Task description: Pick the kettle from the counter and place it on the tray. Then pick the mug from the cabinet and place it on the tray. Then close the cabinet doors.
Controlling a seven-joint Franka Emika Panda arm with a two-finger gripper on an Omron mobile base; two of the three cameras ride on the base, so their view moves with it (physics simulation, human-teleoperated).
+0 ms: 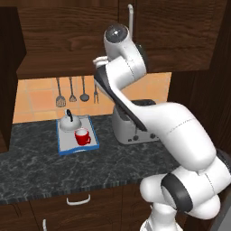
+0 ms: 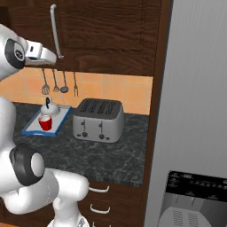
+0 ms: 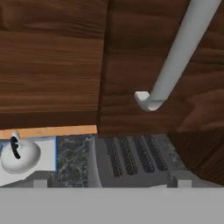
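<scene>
Closing in on the cabinet doors [image 1: 180, 31], raised high against the dark wood beside the silver bar handle [image 3: 175, 57], presumably to press the last panel flush. Gripper [image 2: 46, 56] state: cannot tell, fingertips barely showing, nothing visibly held. Kettle [image 1: 69, 122] and mug [image 1: 82, 136] sitting together on the tray [image 1: 76, 149] on the bench [image 1: 54, 167], left of the toaster [image 2: 98, 119].

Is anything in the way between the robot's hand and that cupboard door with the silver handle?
Nothing visible. The hand view looks straight at the cabinet door and its silver handle, with only open space before them. The toaster sits lower down.
</scene>
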